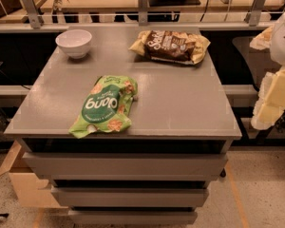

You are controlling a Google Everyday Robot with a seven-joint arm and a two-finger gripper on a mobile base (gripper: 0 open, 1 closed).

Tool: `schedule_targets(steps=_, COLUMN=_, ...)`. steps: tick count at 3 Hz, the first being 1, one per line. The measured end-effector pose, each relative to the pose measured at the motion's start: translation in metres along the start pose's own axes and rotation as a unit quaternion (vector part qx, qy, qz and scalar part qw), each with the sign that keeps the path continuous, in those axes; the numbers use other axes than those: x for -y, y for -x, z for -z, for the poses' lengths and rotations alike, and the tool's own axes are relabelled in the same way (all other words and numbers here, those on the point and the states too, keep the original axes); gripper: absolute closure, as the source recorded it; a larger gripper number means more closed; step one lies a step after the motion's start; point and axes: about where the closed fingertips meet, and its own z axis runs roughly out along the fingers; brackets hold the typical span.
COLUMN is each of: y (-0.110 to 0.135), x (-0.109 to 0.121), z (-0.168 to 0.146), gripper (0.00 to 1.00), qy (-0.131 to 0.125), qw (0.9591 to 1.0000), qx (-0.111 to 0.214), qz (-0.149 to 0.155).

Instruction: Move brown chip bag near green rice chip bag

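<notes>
The brown chip bag (171, 46) lies flat at the back right of the grey table top, dark brown with pale yellow ends and white lettering. The green rice chip bag (104, 106) lies flat near the front left, lime green with a dark green oval. The two bags are well apart. My arm shows as pale blocky parts at the right edge of the view, with the gripper (271, 101) off the table's right side, level with its front half and touching nothing.
A white bowl (74, 42) stands at the back left corner. The grey table (180, 108) has drawers below its front edge. A rail and a desk with cables run behind it. A cardboard box (23, 184) sits on the floor at lower left.
</notes>
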Motion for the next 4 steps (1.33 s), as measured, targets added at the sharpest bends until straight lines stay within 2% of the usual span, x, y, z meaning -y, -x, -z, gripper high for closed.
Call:
schedule_targets(steps=1, y=0.000, x=0.000, z=0.000, gripper=0.00, qy=0.000, qw=1.0000, qx=0.000, qz=0.000)
schedule_targets(steps=2, y=0.014, x=0.035, z=-0.007, gripper=0.00, qy=-0.029, qw=0.9993, qx=0.021, qz=-0.012)
schedule_targets(steps=3, y=0.040, x=0.099, z=-0.020, gripper=0.00, qy=-0.068, qw=0.9966, qx=0.046, qz=0.002)
schedule_targets(steps=4, y=0.078, x=0.162, z=-0.030, gripper=0.00, qy=-0.114, qw=0.9886, qx=0.099, qz=0.002)
